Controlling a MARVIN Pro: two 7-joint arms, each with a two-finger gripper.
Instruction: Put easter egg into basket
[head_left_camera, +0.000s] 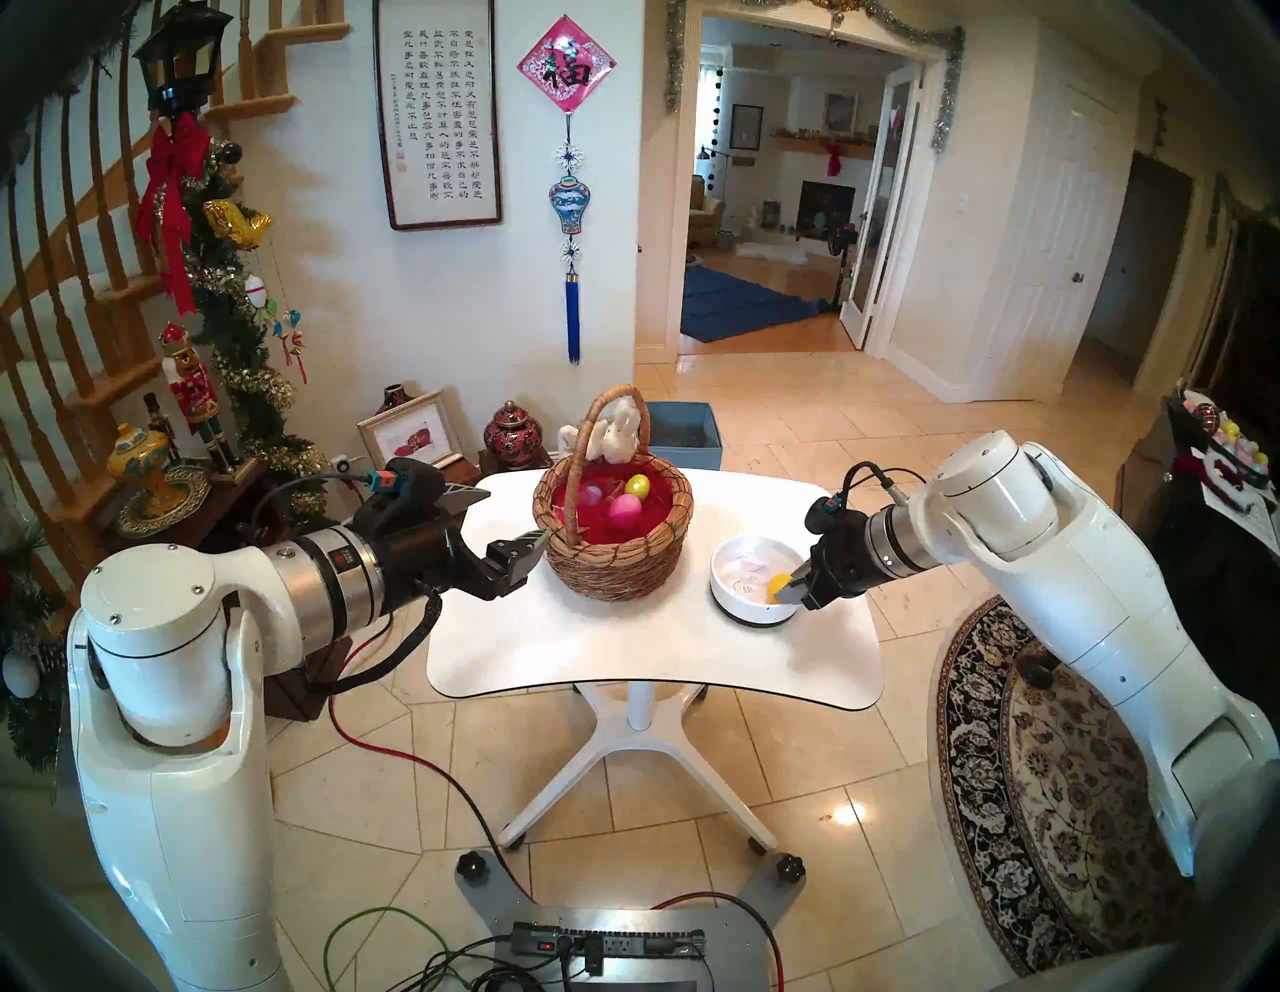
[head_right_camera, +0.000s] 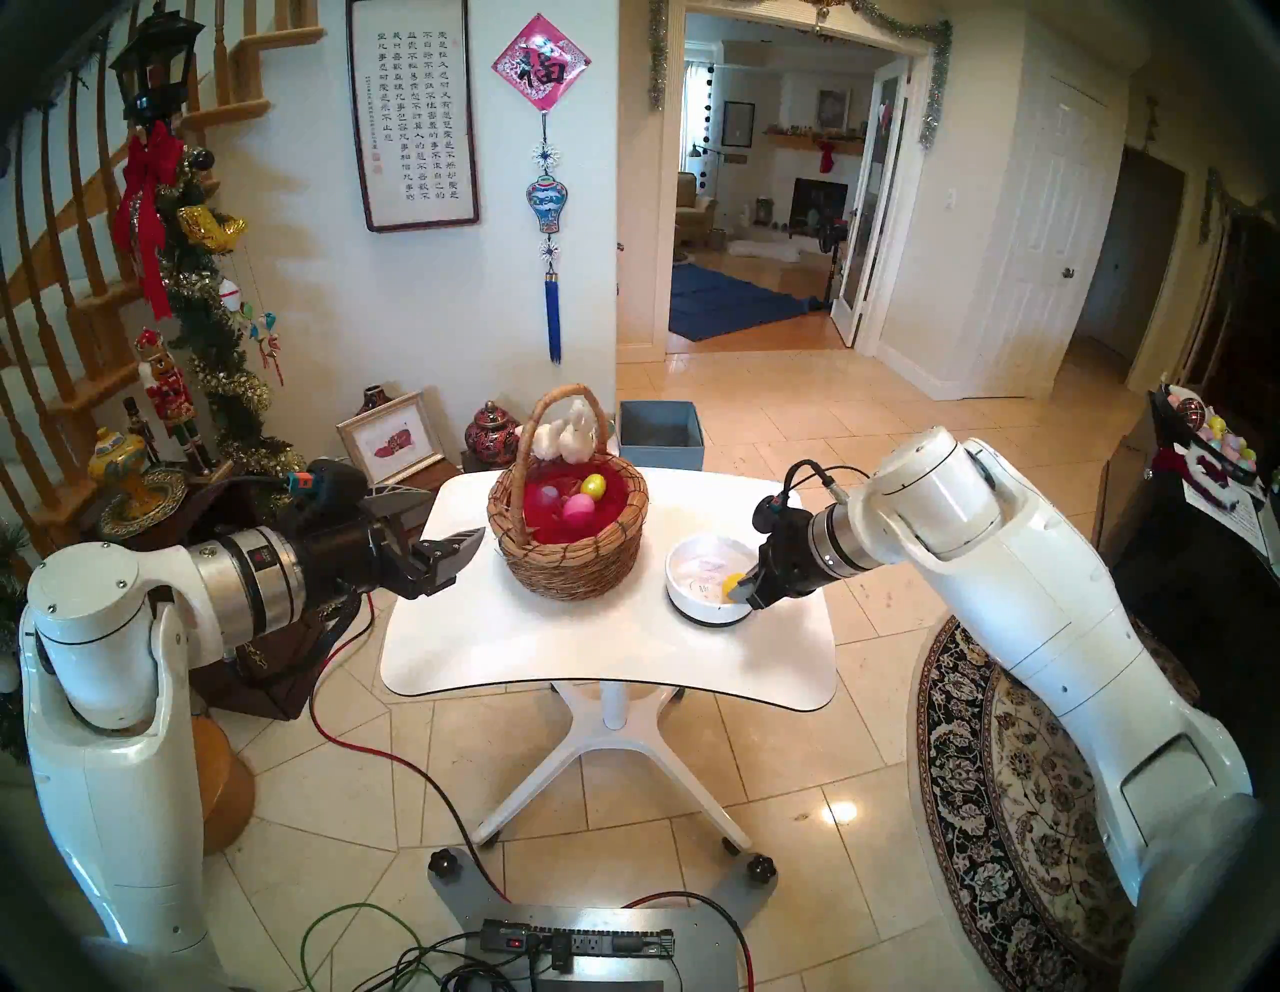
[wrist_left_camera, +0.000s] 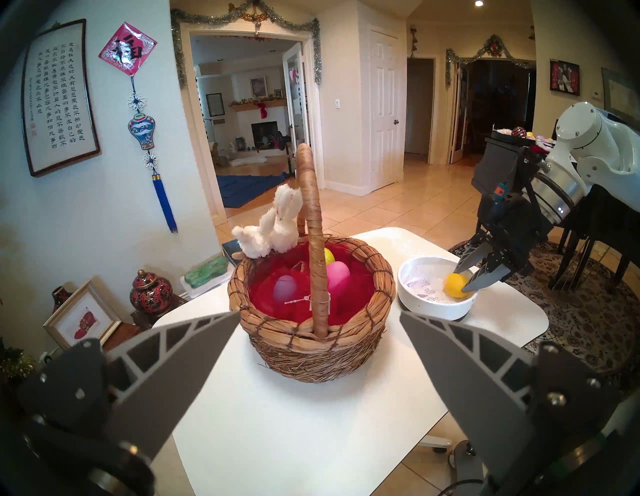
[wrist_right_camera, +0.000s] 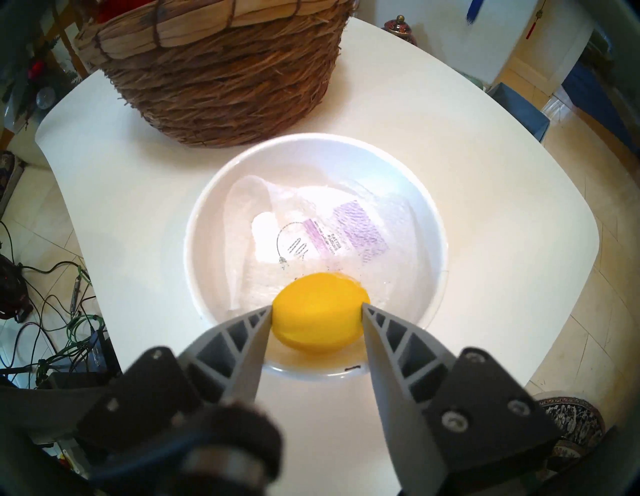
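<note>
The brown wicker basket stands on the white table, with a white plush bunny on its rim. On its red lining lie a pink, a pale purple and a yellow-green egg. A yellow easter egg lies at the near edge of a low white bowl right of the basket. My right gripper reaches into the bowl, and both its fingers press the egg's sides. My left gripper hovers open just left of the basket, holding nothing.
A crumpled clear plastic bag lines the bowl. A blue box sits on the floor behind the table. Vases and a picture frame crowd a low stand at the left. Cables and a power strip lie at the near floor.
</note>
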